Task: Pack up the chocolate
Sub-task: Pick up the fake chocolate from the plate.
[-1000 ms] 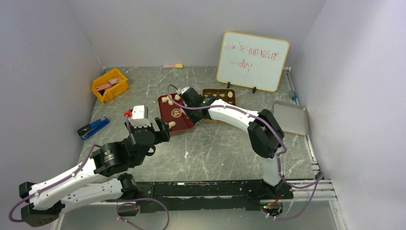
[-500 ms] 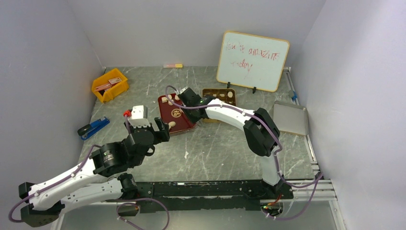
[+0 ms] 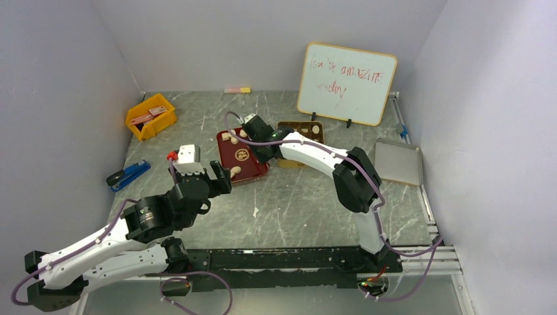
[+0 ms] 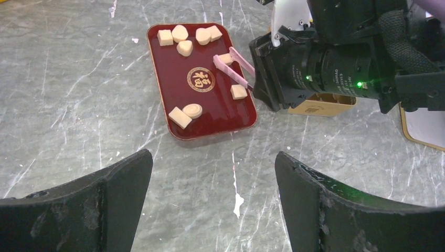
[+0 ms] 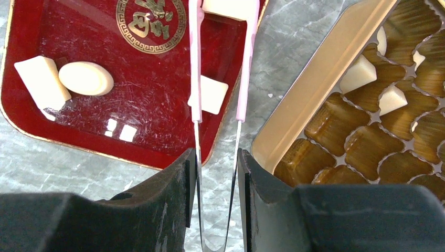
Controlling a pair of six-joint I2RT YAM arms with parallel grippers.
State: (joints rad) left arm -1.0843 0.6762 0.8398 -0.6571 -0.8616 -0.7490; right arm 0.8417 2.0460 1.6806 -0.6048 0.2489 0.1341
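Pale tan chocolate pieces [image 5: 85, 77] in dark red metal tray [image 5: 152, 89], few in gold compartment tin [image 5: 315, 84].
Clamps slim pink-tipped tweezers [image 5: 195, 79] in right gripper [image 5: 216, 157], tips straddling one piece; holds left gripper [image 4: 214, 173] wide open, empty, near tray.

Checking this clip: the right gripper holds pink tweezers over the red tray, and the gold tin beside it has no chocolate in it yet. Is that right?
Not quite. The gold tin is not empty: the right wrist view shows several chocolate pieces sitting in its compartments. The rest stands: the right gripper holds the pink tweezers over the red tray.
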